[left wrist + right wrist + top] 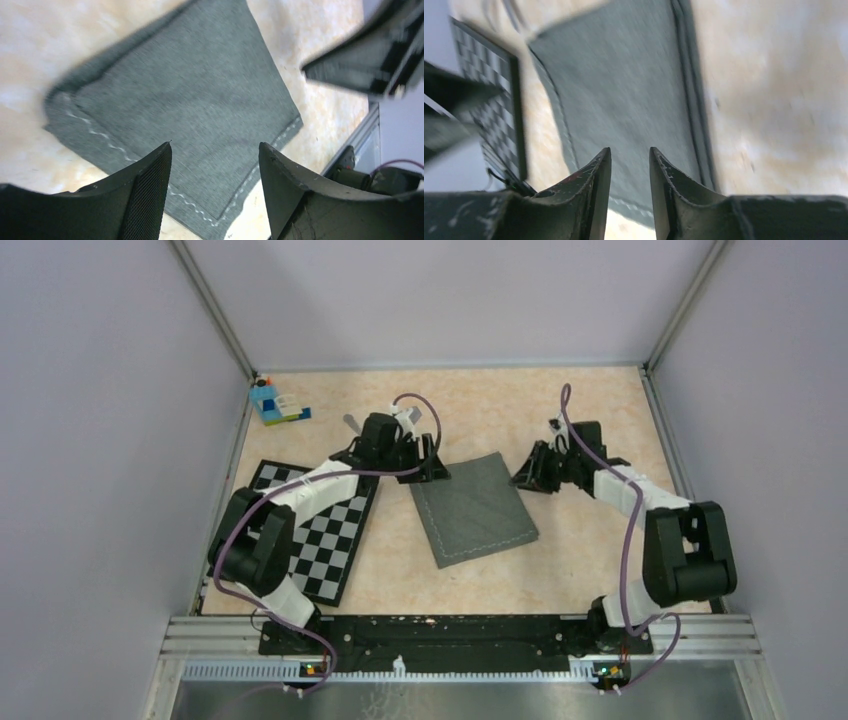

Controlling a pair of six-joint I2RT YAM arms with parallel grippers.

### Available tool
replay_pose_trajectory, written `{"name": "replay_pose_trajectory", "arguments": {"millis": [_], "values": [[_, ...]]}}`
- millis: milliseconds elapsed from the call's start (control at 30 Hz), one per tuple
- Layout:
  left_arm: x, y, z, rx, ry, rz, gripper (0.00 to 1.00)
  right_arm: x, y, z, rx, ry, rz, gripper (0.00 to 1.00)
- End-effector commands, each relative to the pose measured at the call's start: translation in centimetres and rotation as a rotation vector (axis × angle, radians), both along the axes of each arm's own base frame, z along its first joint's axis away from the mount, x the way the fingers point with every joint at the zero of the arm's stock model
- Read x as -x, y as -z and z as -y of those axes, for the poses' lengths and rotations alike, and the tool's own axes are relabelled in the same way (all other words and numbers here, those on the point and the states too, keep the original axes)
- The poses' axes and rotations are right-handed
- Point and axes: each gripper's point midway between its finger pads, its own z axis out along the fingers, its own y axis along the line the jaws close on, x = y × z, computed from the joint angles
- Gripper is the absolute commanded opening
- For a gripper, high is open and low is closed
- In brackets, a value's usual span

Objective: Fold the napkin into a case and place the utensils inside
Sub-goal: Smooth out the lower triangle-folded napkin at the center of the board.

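Hovering my left gripper [215,146] and right gripper [630,149], jaws apart and empty, by the napkin [472,508] (flat on the table [580,420] between them), I judge folding unfinished: next I must pinch an edge.

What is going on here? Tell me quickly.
Two robot arms are working on a dark grey napkin that lies flat on the table, apparently folded over once. The left gripper and the right gripper sit at its far corners, one on each side, both open and holding nothing. No utensil is on the cloth. A checkered mat lies to the left, apart from the napkin.
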Motion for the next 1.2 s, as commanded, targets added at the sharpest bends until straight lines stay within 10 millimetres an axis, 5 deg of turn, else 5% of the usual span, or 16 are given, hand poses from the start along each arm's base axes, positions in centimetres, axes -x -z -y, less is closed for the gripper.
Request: {"name": "replay_pose_trajectory", "arguments": {"millis": [0, 233, 633, 733, 800, 967, 1167], "values": [[3.2, -0.8, 2.1, 0.044, 0.081, 0.007, 0.69, -6.1, -3.3, -3.6, -0.18, -0.029, 0.1, 0.35], [6.6, 1.4, 3.3, 0.017, 0.127, -0.045, 0.69, -12.2, -2.5, -5.9, -0.264, -0.057, 0.103, 0.22], [14.0, 5.3, 7.5, 0.007, 0.253, -0.137, 0.7, -12.5, 6.8, -4.1, -0.105, -0.089, 0.017, 0.14], [15.5, 6.2, 8.7, 0.024, 0.284, -0.168, 0.7, -12.5, 6.4, -4.4, -0.079, -0.132, 0.004, 0.16], [15.9, 6.2, 9.3, 0.023, 0.294, -0.171, 0.7, -12.3, 4.0, -4.9, -0.074, -0.142, 0.021, 0.21], [16.2, 5.1, 9.5, 0.036, 0.303, -0.154, 0.7, -9.0, -2.4, -4.8, -0.045, -0.138, 0.069, 0.35], [16.8, 2.9, 9.5, 0.075, 0.321, -0.134, 0.72, 0.1, -0.5, -3.8, -0.091, -0.18, -0.03, 0.34]]}}
